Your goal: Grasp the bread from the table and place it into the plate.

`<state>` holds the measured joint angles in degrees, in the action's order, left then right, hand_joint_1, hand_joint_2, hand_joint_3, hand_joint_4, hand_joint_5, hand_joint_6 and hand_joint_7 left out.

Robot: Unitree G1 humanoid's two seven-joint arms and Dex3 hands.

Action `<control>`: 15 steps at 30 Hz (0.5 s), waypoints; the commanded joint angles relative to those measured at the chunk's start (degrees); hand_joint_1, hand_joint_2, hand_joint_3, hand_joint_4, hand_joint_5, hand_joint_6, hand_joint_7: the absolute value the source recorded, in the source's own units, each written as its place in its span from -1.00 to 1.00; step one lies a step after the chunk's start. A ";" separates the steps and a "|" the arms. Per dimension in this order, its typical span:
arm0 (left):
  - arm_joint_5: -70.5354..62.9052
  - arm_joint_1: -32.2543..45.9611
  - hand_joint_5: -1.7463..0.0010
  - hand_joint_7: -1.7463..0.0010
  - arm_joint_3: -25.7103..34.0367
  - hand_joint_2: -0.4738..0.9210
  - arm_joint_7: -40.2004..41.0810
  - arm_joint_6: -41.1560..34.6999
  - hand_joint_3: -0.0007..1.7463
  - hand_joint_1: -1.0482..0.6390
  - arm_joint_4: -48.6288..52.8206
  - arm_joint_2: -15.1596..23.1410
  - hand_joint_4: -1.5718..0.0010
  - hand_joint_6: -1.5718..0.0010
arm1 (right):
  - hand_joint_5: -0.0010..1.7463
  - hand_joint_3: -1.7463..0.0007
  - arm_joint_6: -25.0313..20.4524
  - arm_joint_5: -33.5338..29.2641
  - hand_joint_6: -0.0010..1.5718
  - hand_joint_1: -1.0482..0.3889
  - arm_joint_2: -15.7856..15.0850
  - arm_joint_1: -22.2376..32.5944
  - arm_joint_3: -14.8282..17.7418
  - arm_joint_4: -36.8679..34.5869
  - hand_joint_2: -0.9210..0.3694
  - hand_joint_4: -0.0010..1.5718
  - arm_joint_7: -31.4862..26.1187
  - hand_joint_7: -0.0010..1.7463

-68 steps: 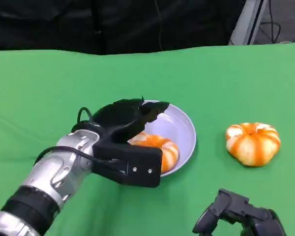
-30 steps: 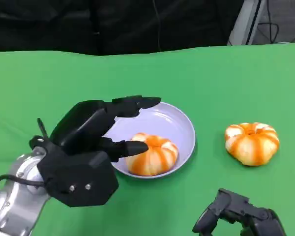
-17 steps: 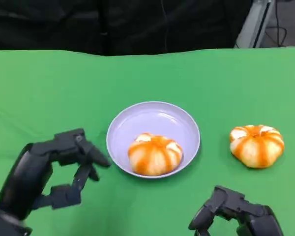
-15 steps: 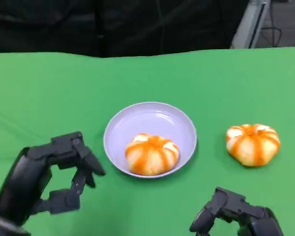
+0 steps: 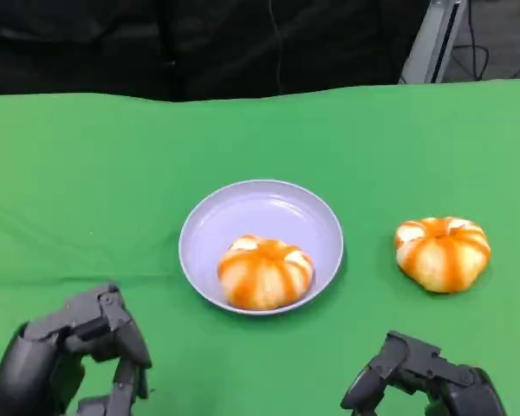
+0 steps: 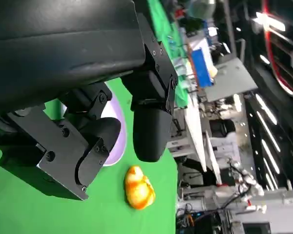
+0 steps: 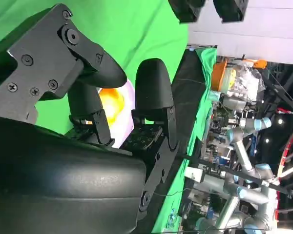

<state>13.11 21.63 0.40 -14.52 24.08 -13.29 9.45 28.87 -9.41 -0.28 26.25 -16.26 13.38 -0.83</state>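
A lilac plate [image 5: 273,212] sits mid-table with an orange-and-white striped bread [image 5: 264,273] lying in its near half. A second bread [image 5: 442,251] of the same look rests on the green cloth to the plate's right. My left hand [image 5: 69,364] hovers at the lower left, well short of the plate, fingers closed and holding nothing. My right hand [image 5: 425,386] stays low at the lower right, near the second bread but apart from it, and holds nothing. The left wrist view shows the plate's edge [image 6: 118,141] and the loose bread [image 6: 139,187] past the fingers. The right wrist view catches the plated bread [image 7: 112,100].
A green cloth [image 5: 87,173] covers the whole table, with bare room to the left of and behind the plate. A dark backdrop runs along the far edge, and a metal stand [image 5: 433,39] rises at the back right.
My left hand let go of the bread in the plate and pulled back toward the lower left. The right hand and the loose bread stayed put; the camera shifted slightly.
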 commanded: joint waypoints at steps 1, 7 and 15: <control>-1.05 0.98 -1.00 -0.95 1.08 0.37 0.07 1.35 0.42 0.26 1.75 -0.87 -0.13 0.08 | 0.78 -0.57 0.97 1.21 0.06 0.35 -0.85 0.13 1.06 -0.01 0.00 -0.02 0.39 0.45; -0.85 0.63 -1.00 -0.93 0.98 0.33 -0.74 1.52 0.48 0.27 2.94 -1.55 -0.15 0.05 | 0.78 -0.57 1.53 1.74 0.05 0.37 -0.92 0.01 1.53 -0.53 -0.01 -0.03 1.00 0.45; -1.56 0.77 -1.00 -0.91 1.05 0.27 -0.52 1.40 0.53 0.25 2.55 -2.24 -0.16 0.02 | 0.79 -0.57 1.75 2.51 0.05 0.39 -0.98 0.34 1.76 -0.53 -0.04 -0.03 1.56 0.47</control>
<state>11.77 22.25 1.01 -15.06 25.34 -10.33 7.23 29.92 -8.03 -0.62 26.26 -14.98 12.68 0.52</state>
